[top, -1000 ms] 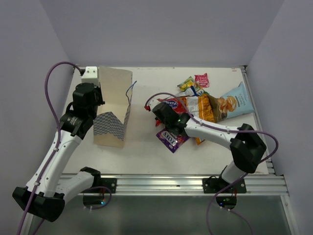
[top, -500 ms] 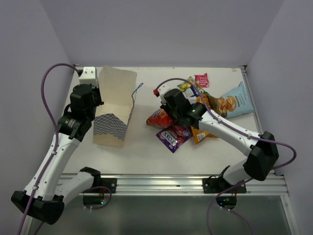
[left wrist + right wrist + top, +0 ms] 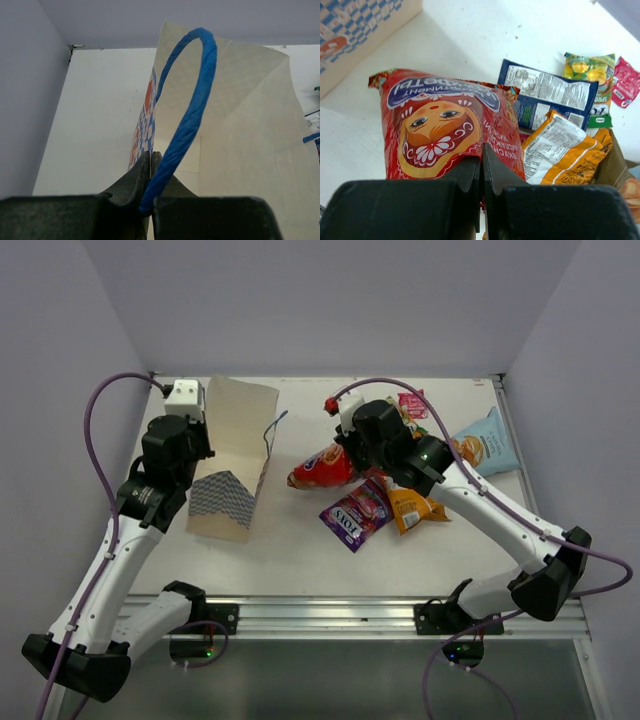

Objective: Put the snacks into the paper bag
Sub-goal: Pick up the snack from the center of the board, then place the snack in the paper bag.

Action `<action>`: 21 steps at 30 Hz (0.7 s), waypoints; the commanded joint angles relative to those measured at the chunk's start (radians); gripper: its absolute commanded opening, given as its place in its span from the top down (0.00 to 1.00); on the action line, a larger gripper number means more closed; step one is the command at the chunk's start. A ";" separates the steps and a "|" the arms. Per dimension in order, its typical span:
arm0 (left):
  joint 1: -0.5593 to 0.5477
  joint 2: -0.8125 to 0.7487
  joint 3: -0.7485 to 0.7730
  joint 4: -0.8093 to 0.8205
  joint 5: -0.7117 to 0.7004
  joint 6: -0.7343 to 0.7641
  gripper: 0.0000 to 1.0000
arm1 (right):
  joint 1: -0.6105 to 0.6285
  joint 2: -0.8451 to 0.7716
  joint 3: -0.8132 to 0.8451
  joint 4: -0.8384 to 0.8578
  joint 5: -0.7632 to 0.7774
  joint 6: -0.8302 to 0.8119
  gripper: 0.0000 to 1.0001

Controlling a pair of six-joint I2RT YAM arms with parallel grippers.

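While the left gripper (image 3: 150, 172) is pinched tight on the paper bag (image 3: 232, 462), the wrist view shows only the tips of its dark fingers meeting at the bag's near wall; the blue cord handle (image 3: 192, 107) arches up right in front of them, and whether the cord itself is caught in the grip cannot be told. That same view cuts off the bag's bottom and right side, leaving mostly its plain tan inside and a sliver of checkered outer face. From above, the bag stands open at the left of the table (image 3: 300, 540), its far handle poking out on the right.

Held up off the table, the red cookie bag (image 3: 322, 468) hangs from the right gripper (image 3: 482, 165), whose fingers are clamped on the packet's lower edge; the arm hides that grip in the top view. The packet sits between the bag and the remaining pile. A purple pack (image 3: 356, 514) lies just below it. The orange chip bag (image 3: 565, 152) and a dark-blue packet (image 3: 547, 95) overlap. The light-blue bag (image 3: 480, 448) is partly covered by the arm, and the yellow-green pack (image 3: 587, 75) and pink pack (image 3: 626, 82) lie at the far edge, the pink one cropped in the wrist view.
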 commanded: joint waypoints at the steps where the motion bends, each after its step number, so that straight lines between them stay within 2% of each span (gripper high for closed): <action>1: 0.006 -0.012 -0.009 0.072 0.042 0.026 1.00 | -0.003 -0.088 0.131 0.087 0.009 -0.020 1.00; 10: 0.004 0.001 -0.012 0.082 0.132 0.049 1.00 | -0.003 -0.091 0.311 0.090 0.042 -0.115 1.00; 21: 0.004 0.047 0.030 0.049 0.234 0.066 1.00 | -0.002 0.006 0.664 0.070 0.056 -0.241 1.00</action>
